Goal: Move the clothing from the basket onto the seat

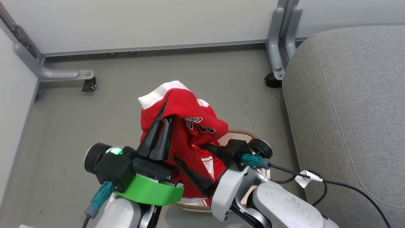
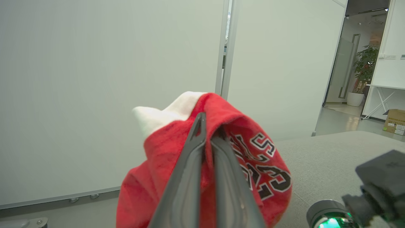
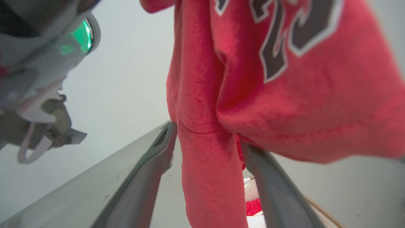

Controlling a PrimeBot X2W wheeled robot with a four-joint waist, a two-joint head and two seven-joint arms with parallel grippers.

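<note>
At the far left of the head view we are looking at a grey floor (image 1: 63,133) and a wall panel's metal foot with a small caster (image 1: 89,85). Just right of that, we are holding our left gripper (image 1: 167,115) clamped tight on the clothing (image 1: 190,110), its two dark fingers pressed together with a red fold pinched between them. In the left wrist view the left gripper (image 2: 208,129) is biting into the top of the clothing (image 2: 253,158), and a white trim edge is sticking up beside the fingertips while black-and-white lettering is facing the right.

The clothing is hanging from that grip, lifted above the basket (image 1: 243,132), and its lower part is reaching down toward it. We cannot tell whether the striped red cloth low in the basket is the same piece.

Further right, we are keeping our right gripper (image 1: 187,151) spread wide, gripping nothing. In the right wrist view its fingers (image 3: 207,136) are standing on either side of a drooping fold of the clothing (image 3: 284,110), and the basket's brown rim (image 3: 326,213) is showing below.

The basket is sitting on the floor, just beside the seat (image 1: 348,110), which is taking up the right side. A black cable (image 1: 348,186) is running across its near corner.
</note>
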